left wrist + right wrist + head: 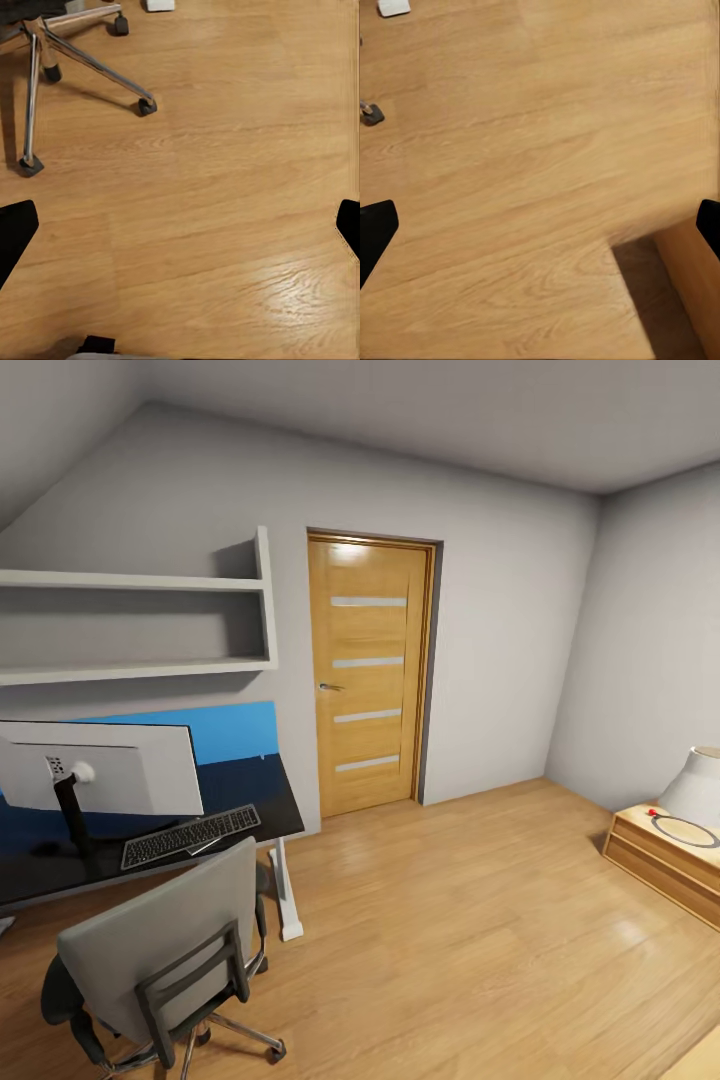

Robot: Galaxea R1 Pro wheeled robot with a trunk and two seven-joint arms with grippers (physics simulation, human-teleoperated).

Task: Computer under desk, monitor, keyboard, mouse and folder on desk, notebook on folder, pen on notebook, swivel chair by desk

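Observation:
The black-topped desk (250,795) stands at the left on a white leg (287,900). On it the monitor (110,765) shows its pale grey back, and the black keyboard (190,836) lies beside its stand. The grey swivel chair (165,950) is in front of the desk with its back toward me, hiding its seat. Its chrome base (82,60) appears in the left wrist view. My left gripper (180,232) and right gripper (540,232) both hang open over bare wood floor, holding nothing. The computer, mouse, folder, notebook and pen are out of view.
A wooden door (370,670) is shut in the far wall. Wall shelves (140,625) hang above the desk. A low light-wood cabinet (660,855) with a lamp (695,785) sits at the right. A wooden furniture edge (690,285) lies near my right gripper.

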